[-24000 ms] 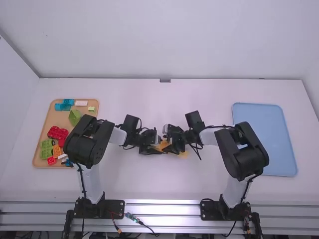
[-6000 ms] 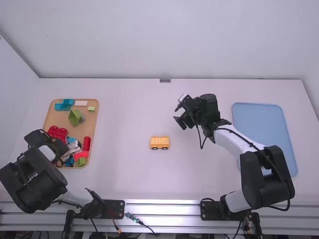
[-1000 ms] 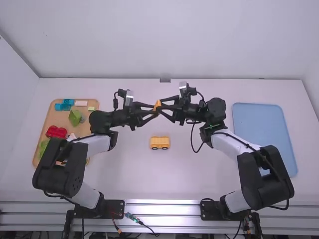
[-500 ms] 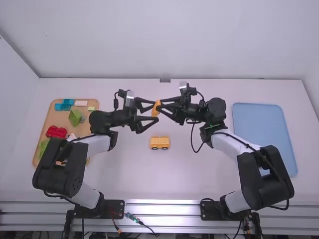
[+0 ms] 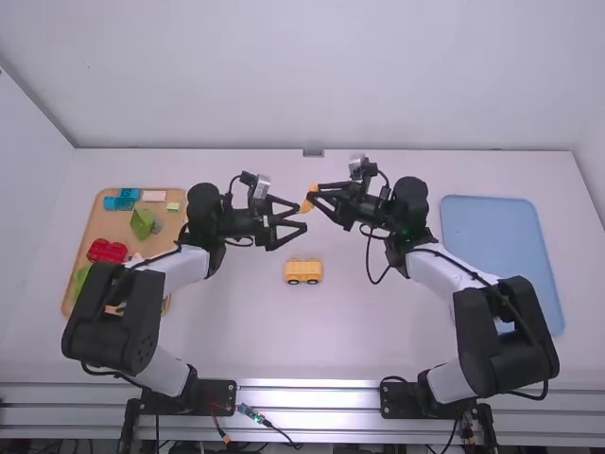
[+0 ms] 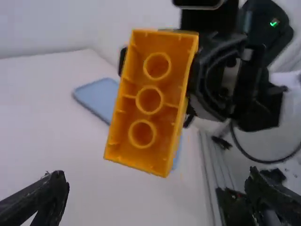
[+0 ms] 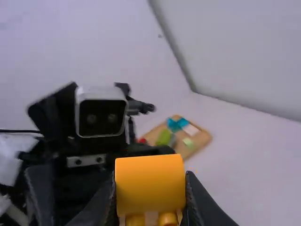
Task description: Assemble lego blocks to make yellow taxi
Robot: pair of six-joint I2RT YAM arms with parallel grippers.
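released orange block (image 7: 150, 181) from left jaws, now open, beyond toy car (image 5: 303, 272); gripped in right jaws. apparently handed over, probably ready for fitting to car.

The right gripper (image 5: 316, 194) pinches a yellow block (image 5: 309, 198) near the left gripper (image 5: 301, 216), whose fingers stand apart. Nearer the bases, a yellow car (image 5: 302, 271) sits on the table (image 5: 378, 331). A tan tray (image 5: 111, 228) of blocks lies left, a blue tray (image 5: 506, 246) right.
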